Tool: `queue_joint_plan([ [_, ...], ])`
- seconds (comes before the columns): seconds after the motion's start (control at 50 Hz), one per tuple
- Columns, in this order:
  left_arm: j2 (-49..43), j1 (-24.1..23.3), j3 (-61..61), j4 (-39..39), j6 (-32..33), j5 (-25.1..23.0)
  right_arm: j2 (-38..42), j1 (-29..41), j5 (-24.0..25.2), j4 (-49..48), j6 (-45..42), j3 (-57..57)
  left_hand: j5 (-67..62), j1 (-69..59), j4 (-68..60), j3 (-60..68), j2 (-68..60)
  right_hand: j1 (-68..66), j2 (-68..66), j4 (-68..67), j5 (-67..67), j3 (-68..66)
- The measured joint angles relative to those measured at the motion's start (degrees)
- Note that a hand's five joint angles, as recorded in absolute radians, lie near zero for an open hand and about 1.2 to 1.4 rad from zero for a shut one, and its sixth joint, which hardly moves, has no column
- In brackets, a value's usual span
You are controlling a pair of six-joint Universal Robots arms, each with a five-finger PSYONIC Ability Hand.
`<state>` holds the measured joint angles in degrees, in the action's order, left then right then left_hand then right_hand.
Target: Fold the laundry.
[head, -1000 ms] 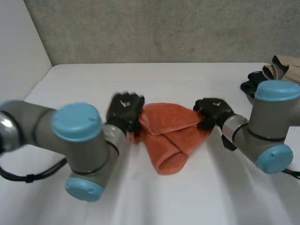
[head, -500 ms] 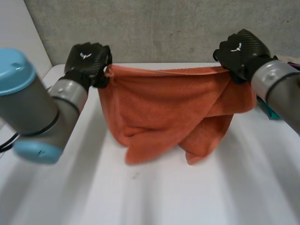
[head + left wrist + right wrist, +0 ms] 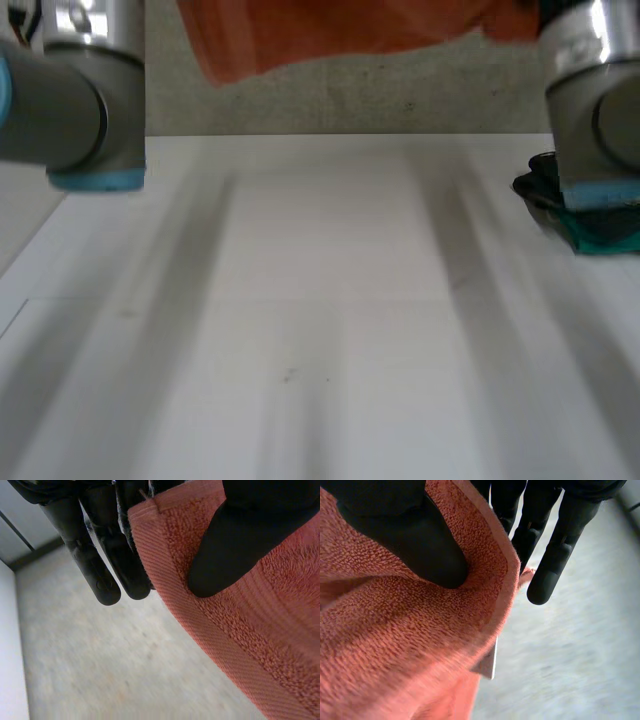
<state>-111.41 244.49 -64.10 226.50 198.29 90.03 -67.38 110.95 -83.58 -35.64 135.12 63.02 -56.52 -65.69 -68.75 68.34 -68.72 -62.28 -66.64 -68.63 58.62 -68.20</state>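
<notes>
Head view: my towel [image 3: 330, 35] is up in the air, well clear of the table [image 3: 320, 330]. Its orange lower edge hangs in front of the grey wall [image 3: 350, 105] and dips lower on my left side than on my right. My left arm [image 3: 70, 100] stands at one side of it and my right arm [image 3: 600, 110] at the other, both raised, w/ the cloth spanning btw them. On the table, close by my right arm, lies a small pile of dark things [image 3: 545, 188], black w/ sth teal next to it. Can't tell what they are.

Left wrist view: my left hand [image 3: 250, 530] has the towel [image 3: 260, 640] pinched at its hemmed edge, near a corner as far as I can see. The thumb is pressed flat on the terry side, and the fingers [image 3: 125, 565] are straight on the other side of the hem. So that grip is closed on the cloth. The hem runs off slantwise past the thumb tip.

Right wrist view: my right hand [image 3: 405, 530] does much the same. The thumb is pushed into the towel [image 3: 385, 645], pinching it vs. the fingers [image 3: 560, 545], and the ones I can see stick out straight past the hem. The edge curls over beside the thumb. A small pale tag [image 3: 490, 666] hangs from the hem a bit beyond the thumb tip.
</notes>
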Motion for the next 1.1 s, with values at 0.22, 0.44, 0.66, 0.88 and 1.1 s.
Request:
queue_joint_plan([
  [0.22, 4.32, 3.14, -28.7, -2.98, -0.14, -0.44, -0.89, 3.12, 0.76, 16.91, 0.26, 20.31, 0.0, 0.0, 0.0, 0.01, -0.02, 0.0, -0.65, 0.0, 0.0, -0.01],
  [0.44, 5.53, 4.1, -43.55, -2.91, -0.09, -2.51, 8.0, 5.42, -0.02, 19.15, 3.24, 25.63, 0.0, 0.0, -0.04, 0.01, -0.03, 34.53, 38.9, 39.95, -41.02, 39.53],
  [0.66, 14.85, 4.09, -48.99, -3.22, -0.04, -5.39, 1.97, -1.51, 3.38, 35.26, 17.55, 19.86, 0.0, 0.0, -0.17, 0.01, -0.03, 44.97, 49.85, 52.07, -53.6, 52.19],
  [0.88, 17.79, 4.45, -49.98, -4.06, -0.22, -5.23, -0.38, -11.38, 13.56, 56.57, 24.53, 9.37, 0.0, 0.0, -0.18, 0.01, -0.03, 44.97, 49.85, 52.11, -53.6, 52.19],
  [1.1, 18.14, 4.56, -49.1, -4.44, -0.14, -5.21, 2.15, -12.91, 15.28, 50.52, 12.58, 12.5, 0.0, 0.0, -0.18, 0.01, -0.03, 44.76, 49.71, 51.98, -51.03, 51.43],
])
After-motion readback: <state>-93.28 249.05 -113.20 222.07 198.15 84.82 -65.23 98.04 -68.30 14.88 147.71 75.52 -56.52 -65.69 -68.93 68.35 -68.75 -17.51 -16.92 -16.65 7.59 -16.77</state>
